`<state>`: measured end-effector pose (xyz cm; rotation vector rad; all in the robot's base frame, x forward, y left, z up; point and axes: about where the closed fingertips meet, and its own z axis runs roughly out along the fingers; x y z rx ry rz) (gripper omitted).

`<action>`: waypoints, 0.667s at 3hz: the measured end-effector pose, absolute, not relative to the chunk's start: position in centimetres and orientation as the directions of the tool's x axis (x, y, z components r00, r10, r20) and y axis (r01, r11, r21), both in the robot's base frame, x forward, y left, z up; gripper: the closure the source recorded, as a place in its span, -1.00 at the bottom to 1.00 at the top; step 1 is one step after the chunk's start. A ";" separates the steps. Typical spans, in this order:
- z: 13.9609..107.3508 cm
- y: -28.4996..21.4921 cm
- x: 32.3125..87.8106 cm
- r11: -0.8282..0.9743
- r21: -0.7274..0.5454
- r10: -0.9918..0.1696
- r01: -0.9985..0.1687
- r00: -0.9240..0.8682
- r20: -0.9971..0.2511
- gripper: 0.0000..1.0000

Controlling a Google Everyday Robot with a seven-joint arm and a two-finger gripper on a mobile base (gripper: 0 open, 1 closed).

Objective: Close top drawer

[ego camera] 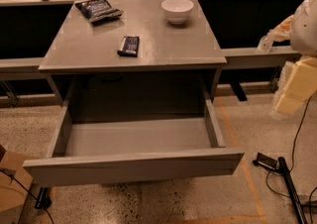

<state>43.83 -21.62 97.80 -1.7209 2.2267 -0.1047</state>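
The top drawer (133, 167) is pulled far out of the grey cabinet, towards the camera. Its plain, handle-less front runs across the lower part of the view, a little lower at its left end than at its right. Behind the front, the shallow grey interior lies open, with nothing visible in it. Its two side walls run back into the dark recess under the worktop (163, 44).

Three things sit on the worktop. A white bowl (177, 9) stands upright near the back right. A dark crinkled snack bag (98, 9) lies flat at the back left. A small dark wrapped bar (129, 45) lies nearer the front edge, left of centre, well apart from the other two.

The robot's pale arm (306, 25) enters at the right edge of the view. Its cream-coloured tool (287, 100) hangs below, to the right of the cabinet and well apart from the drawer, touching nothing. Whether the tool is apart or together cannot be told.

A cardboard box (12, 188) sits on the speckled floor (198, 203) at the lower left, just beside the drawer's left corner. A black device with cables (267, 161) lies on the floor at the lower right.
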 end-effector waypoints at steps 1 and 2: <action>96.0 -21.4 44.3 0.263 -0.223 -0.954 -0.939 -0.218 -0.206 -0.32; 92.9 -21.2 44.4 0.238 -0.201 -0.961 -0.950 -0.201 -0.188 0.14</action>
